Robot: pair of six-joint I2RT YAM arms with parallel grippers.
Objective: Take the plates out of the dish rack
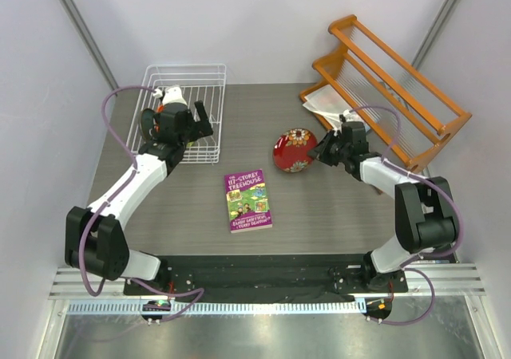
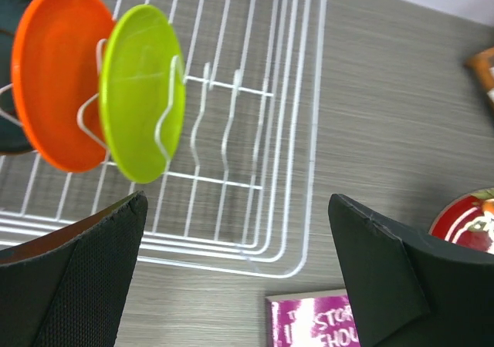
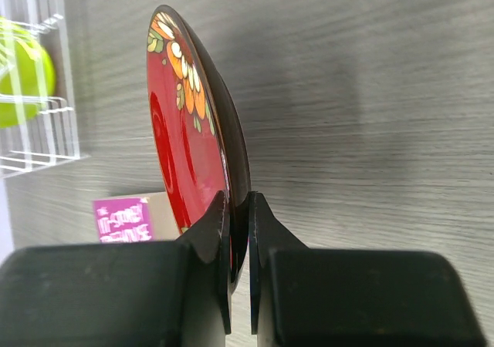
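Note:
The white wire dish rack (image 1: 209,78) stands at the back left; it also shows in the left wrist view (image 2: 309,170). In it stand an orange plate (image 2: 54,77), a lime green plate (image 2: 135,85) and the dark edge of a teal plate (image 2: 11,54). My left gripper (image 1: 204,124) is open and empty above the rack's near right corner, as the left wrist view (image 2: 235,262) shows. My right gripper (image 1: 323,153) is shut on the rim of the dark red floral plate (image 1: 293,150), holding it face up above the table; the pinch shows in the right wrist view (image 3: 238,239).
A purple-and-green book (image 1: 247,199) lies mid-table, near the front. An orange wooden slatted rack (image 1: 391,80) stands at the back right over white sheets. Grey walls close in both sides.

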